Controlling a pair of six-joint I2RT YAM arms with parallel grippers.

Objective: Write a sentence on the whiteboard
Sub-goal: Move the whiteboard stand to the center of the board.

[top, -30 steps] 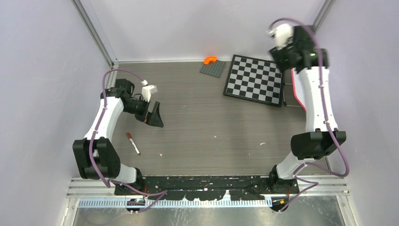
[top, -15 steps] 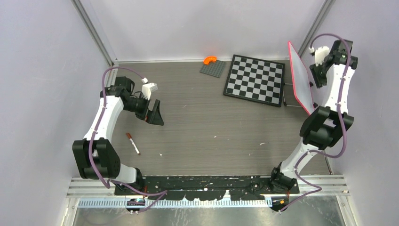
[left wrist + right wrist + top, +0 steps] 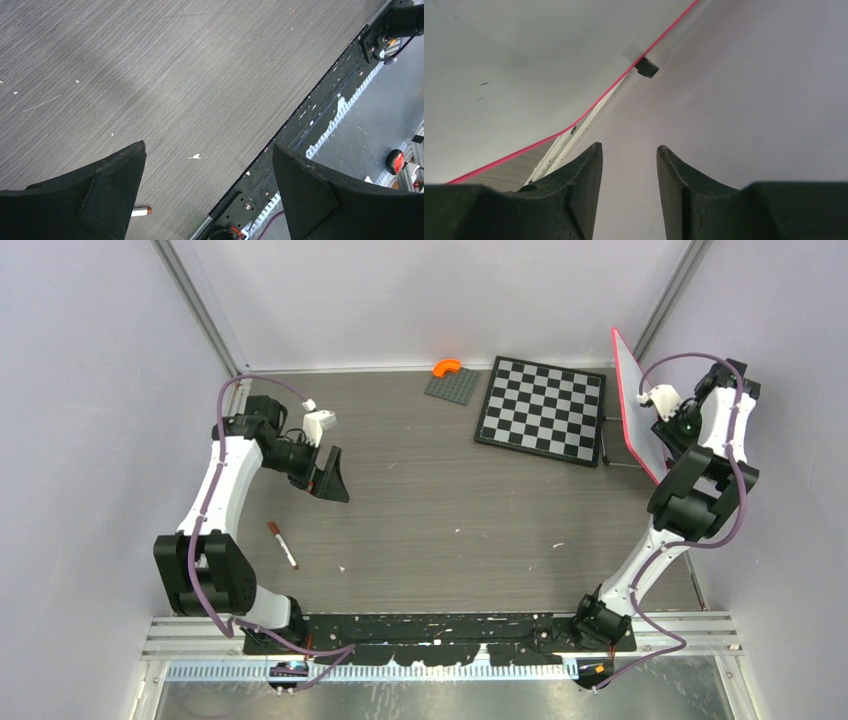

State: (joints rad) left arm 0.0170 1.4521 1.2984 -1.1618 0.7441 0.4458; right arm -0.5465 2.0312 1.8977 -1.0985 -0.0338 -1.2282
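Note:
The whiteboard (image 3: 637, 405) stands tilted on edge by the right wall, pink frame showing. No sentence shows on it. In the right wrist view its white face (image 3: 524, 65), pink edge and a black clip foot (image 3: 645, 66) fill the upper left. My right gripper (image 3: 668, 440) (image 3: 629, 150) is beside the board near the wall, jaws apart and empty. My left gripper (image 3: 330, 478) (image 3: 209, 150) hangs open and empty over the left of the table. A red-capped marker (image 3: 282, 544) lies on the table near it; its tip shows in the left wrist view (image 3: 141, 212).
A black-and-white chessboard (image 3: 543, 410) lies at the back right, just left of the whiteboard. A grey baseplate (image 3: 452, 386) with an orange piece (image 3: 446, 367) lies at the back. The black base rail (image 3: 440, 625) runs along the near edge.
My right arm swung from above the chessboard to the right wall, then dropped lower. The whiteboard stayed standing tilted by the wall. The left arm barely moved.

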